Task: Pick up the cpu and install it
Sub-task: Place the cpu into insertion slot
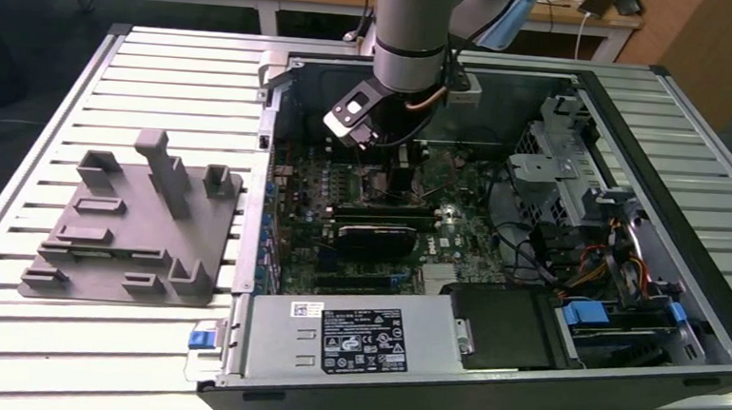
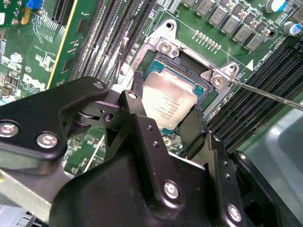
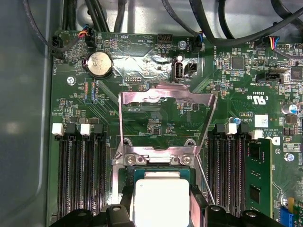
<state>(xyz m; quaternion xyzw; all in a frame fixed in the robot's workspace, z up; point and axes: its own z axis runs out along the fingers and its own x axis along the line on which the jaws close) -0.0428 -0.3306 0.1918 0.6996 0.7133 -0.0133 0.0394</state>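
The cpu [image 2: 168, 106], a flat square chip with a silver top, lies in the motherboard socket [image 2: 163, 35], whose metal frame surrounds it. In the first wrist view the cpu [image 3: 162, 201] sits just below the raised load plate [image 3: 165, 101]. My gripper [image 2: 165, 113] stands straight over it, one black finger [image 2: 135, 106] against each of two opposite edges, shut on the chip. In the exterior view the gripper [image 1: 387, 173] reaches down into the open computer case [image 1: 676, 129] over the board's middle.
A thin socket lever [image 2: 265, 92] juts out beside the frame. Memory slots [image 3: 80, 175] flank the socket, one holding a green module [image 3: 258, 179]. Cables [image 3: 236, 28] cross the far board edge. A grey fixture plate with posts [image 1: 135, 239] lies at the exterior view's left.
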